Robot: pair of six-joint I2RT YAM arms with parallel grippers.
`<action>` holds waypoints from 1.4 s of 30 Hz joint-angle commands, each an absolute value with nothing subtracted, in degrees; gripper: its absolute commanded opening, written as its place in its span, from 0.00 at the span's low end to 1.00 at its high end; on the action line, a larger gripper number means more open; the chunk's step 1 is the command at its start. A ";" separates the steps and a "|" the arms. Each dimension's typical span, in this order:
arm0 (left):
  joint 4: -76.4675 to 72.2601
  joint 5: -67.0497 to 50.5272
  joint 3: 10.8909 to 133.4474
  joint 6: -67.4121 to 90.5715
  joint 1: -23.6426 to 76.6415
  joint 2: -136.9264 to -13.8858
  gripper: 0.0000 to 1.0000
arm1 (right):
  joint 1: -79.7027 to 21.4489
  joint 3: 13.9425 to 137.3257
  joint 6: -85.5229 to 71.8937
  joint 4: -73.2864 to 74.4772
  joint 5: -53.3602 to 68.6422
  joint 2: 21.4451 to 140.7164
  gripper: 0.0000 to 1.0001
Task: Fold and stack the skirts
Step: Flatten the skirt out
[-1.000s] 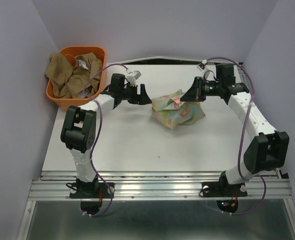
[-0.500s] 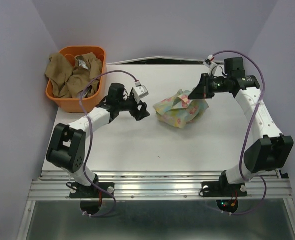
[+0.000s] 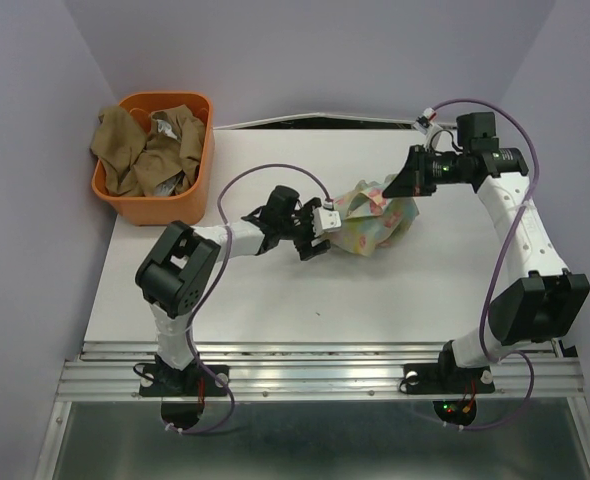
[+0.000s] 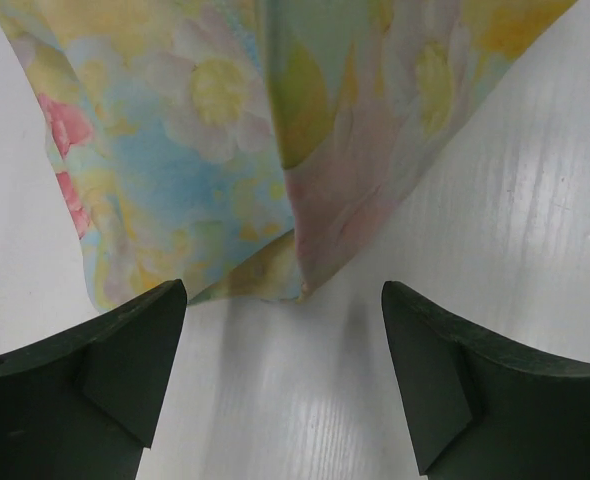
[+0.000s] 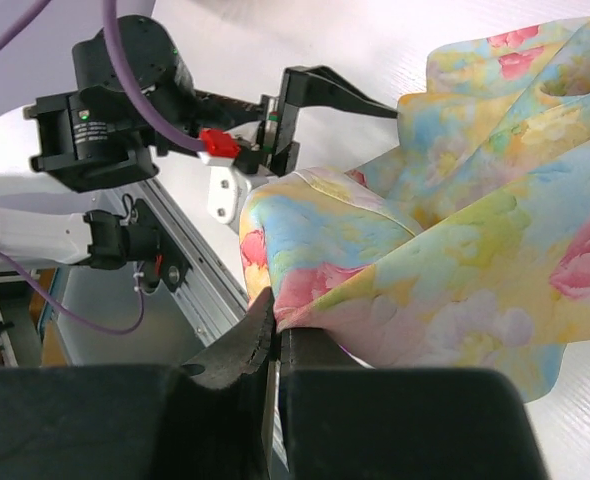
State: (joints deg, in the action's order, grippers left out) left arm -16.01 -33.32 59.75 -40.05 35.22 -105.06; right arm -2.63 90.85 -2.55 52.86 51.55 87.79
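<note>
Right hand: jaws pressed together on a pinch of the floral skirt, at an edge on its far-right side. The pinch is raised off the tabletop, so the cloth hangs from it in a loose tent, with its lower folds resting on the surface. Likely reason: lifting one corner lets the fabric fall open and exposes a second edge for the other arm.

Left hand: jaws spread wide, nothing between them. It is low over the tabletop, pointed straight at the skirt's near-left corner. The wrist view shows a hanging tip of cloth just ahead of the gap, with a finger on either side, neither touching it. Reads as a lined-up approach to a second grip (two held points are needed to stretch the skirt flat before any fold).

Floral skirt sits right of centre on the tabletop, toward the back, crumpled and unfolded.

Orange basket at the back-left corner, well apart from the work. Tan-brown skirt is heaped in it, spilling over the far-left rim, with something pale tucked at the top. Plaid skirt not made out from here.

Judgement: early in the task. No skirt folded, no stack begun. Risk at the next move: the hanging tip is thin and slack, so a close that lands short would catch nothing.
</note>
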 commanded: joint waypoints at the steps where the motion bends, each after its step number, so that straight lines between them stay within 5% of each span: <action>1: -20.48 -32.87 64.51 -42.62 35.07 -105.81 0.91 | -2.11 94.31 -1.14 53.35 54.58 86.75 0.01; 5: -21.44 -30.50 67.32 -44.03 35.68 -109.42 0.79 | -2.11 96.76 -0.79 54.58 55.81 87.01 0.01; 9: -22.75 -30.67 68.73 -42.72 35.68 -110.57 0.45 | -0.27 99.40 -1.84 54.84 56.33 86.92 0.01; 12: -21.89 -30.67 69.43 -40.61 34.81 -108.47 0.01 | 1.48 102.73 -2.72 54.76 54.94 87.71 0.01; 20: -14.43 -27.15 82.40 -28.23 23.83 -100.11 0.00 | 8.52 119.94 -7.55 52.47 47.99 97.20 0.01; 26: -11.51 -23.65 88.67 -26.81 21.71 -97.38 0.00 | 8.53 121.29 -12.20 45.54 46.50 100.81 0.01; 33: -12.47 -6.61 103.16 -26.19 21.80 -109.58 0.00 | 8.53 129.35 -19.77 26.47 36.92 112.22 0.01; 39: -10.91 5.09 130.30 -26.27 21.45 -124.52 0.00 | 8.53 146.85 -25.04 16.45 34.98 124.88 0.01; 42: -11.51 8.34 138.68 -28.64 21.45 -127.62 0.00 | 8.53 144.42 -25.67 9.16 35.24 122.80 0.01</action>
State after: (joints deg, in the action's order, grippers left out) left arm -8.95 -4.14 128.88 -26.24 23.66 -130.02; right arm 6.81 141.93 -23.49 24.58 39.72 126.54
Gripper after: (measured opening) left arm 0.037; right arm 0.038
